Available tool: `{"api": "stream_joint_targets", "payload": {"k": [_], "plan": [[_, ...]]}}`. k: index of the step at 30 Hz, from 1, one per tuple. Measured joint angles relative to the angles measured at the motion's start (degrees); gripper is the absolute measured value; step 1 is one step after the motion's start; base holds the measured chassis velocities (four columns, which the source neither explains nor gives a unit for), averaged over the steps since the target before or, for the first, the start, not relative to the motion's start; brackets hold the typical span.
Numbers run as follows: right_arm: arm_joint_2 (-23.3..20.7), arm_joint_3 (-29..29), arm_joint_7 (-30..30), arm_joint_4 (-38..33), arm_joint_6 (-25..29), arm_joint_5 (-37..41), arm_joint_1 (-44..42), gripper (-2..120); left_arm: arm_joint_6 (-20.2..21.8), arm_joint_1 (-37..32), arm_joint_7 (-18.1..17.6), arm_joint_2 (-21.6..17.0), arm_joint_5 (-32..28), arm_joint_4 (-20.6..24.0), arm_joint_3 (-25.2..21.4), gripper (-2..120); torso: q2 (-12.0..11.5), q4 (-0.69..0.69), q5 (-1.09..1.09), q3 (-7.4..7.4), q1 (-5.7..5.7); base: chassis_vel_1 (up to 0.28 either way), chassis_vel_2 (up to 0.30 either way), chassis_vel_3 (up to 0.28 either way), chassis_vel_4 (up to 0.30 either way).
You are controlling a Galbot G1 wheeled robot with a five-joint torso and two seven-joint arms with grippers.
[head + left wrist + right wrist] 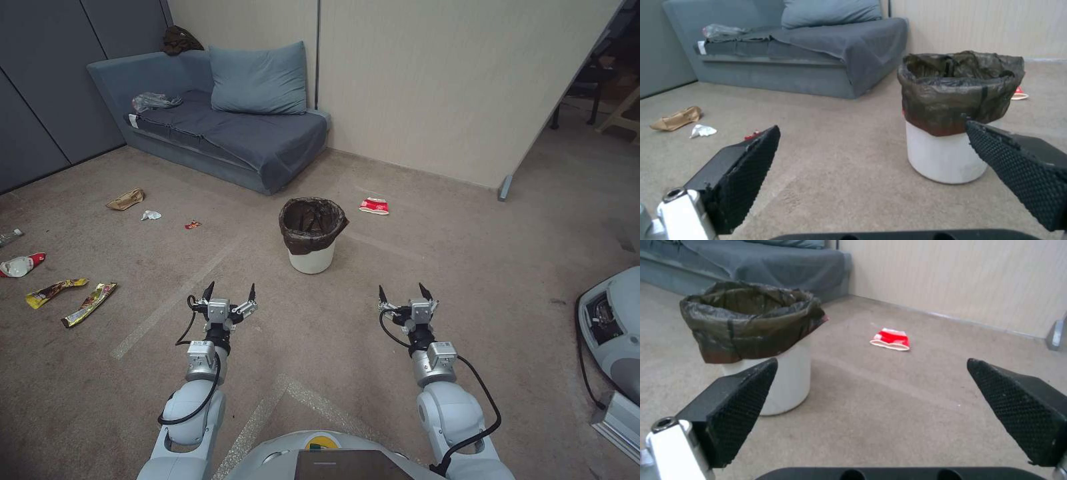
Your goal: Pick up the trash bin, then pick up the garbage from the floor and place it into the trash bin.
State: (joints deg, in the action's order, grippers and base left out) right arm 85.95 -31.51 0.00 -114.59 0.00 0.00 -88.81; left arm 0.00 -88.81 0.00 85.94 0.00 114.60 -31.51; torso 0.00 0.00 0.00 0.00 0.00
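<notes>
While both claws hang spread and empty above the carpet, the trash bin (311, 235) stands upright ahead, between them

The left claw (230, 292) and right claw (405, 292) are level with each other, well short of the bin, with bare carpet between and nothing in the way. Behind the bin sits a blue sofa (220, 127) carrying one cushion (259, 79) and a crumpled grey plastic bag (155, 101). One flattened red-and-white cup (375, 206) lies near the bin on the right; a second cup (21, 265) lies far left, partly cut off by the edge. Also to the left: one tan paper bag (125, 199), one white tissue (151, 215), one small red scrap (193, 225) too small to identify, and two yellow-brown wrappers (72, 298). A white machine (613, 333) is cut off at the right edge
</notes>
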Motion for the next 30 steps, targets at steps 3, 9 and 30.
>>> {"api": "stream_joint_targets", "payload": {"k": [3, 9, 30], "plan": [[0.00, 0.00, 0.00, 0.00, 0.00, 0.00, 0.00, 100, 0.00, 0.00, 0.00, 0.00, 0.00, 0.00, 0.00, 100, 0.00, 0.00, 0.00, 0.00, 0.00, 0.000, 0.000, 0.000, 0.000], [0.00, 0.00, 0.00, 0.00, 0.00, 0.00, 0.00, 100, 0.00, 0.00, 0.00, 0.00, 0.00, 0.00, 0.00, 100, 0.00, 0.00, 0.00, 0.00, 0.00, 0.000, 0.000, 0.000, 0.000], [4.09, -3.88, 9.71, -11.02, -1.79, 1.20, -7.12, 100, 19.69, -1.94, -4.60, -4.12, -12.30, 11.13, -5.71, 100, 0.00, 0.00, 0.01, -0.01, 0.00, 0.000, 0.000, 0.000, 0.000]]}}
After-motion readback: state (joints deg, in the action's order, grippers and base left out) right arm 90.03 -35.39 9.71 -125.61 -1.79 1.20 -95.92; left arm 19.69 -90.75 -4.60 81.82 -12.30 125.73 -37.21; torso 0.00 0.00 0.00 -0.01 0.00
